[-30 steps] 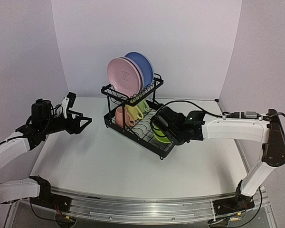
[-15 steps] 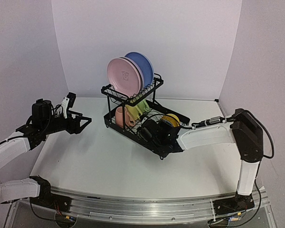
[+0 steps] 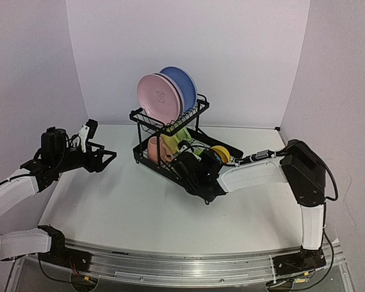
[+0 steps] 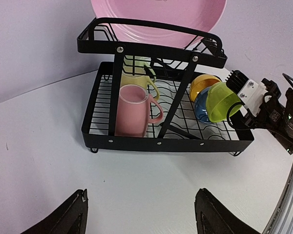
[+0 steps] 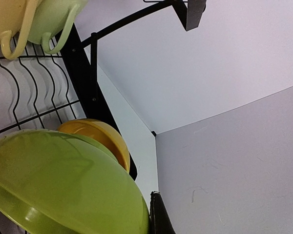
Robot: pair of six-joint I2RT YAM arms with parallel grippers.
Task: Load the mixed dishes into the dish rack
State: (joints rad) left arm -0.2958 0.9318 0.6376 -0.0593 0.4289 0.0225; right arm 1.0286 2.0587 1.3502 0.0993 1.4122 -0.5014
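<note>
The black wire dish rack (image 3: pixel 147 159) (image 4: pixel 161 142) stands mid-table. A pink plate (image 3: pixel 159 97) (image 4: pixel 158 17) and a blue plate (image 3: pixel 184 84) stand on its upper shelf. In the lower tray are a pink mug (image 4: pixel 132 110), a yellow mug (image 4: pixel 136 81) (image 5: pixel 5 19), a light green mug (image 5: pixel 53 17), a yellow bowl (image 4: pixel 202 84) (image 5: pixel 101 137) and a blue bowl (image 4: pixel 201 109). My right gripper (image 3: pixel 192 166) (image 5: pixel 150 210) is shut on the rim of the lime bowl (image 4: pixel 219 100) (image 5: pixel 63 187), inside the tray's right end. My left gripper (image 3: pixel 101 157) (image 4: pixel 141 220) hovers open left of the rack.
The white table (image 3: pixel 134 207) is enclosed by pale walls at the back and sides. The right arm (image 3: pixel 261 173) reaches across the table's right half to the rack. A metal rail (image 3: pixel 182 261) runs along the near edge.
The right arm has swung left and down, carrying the lime bowl into the tray's right end beside the yellow bowl. The left arm has not moved.
</note>
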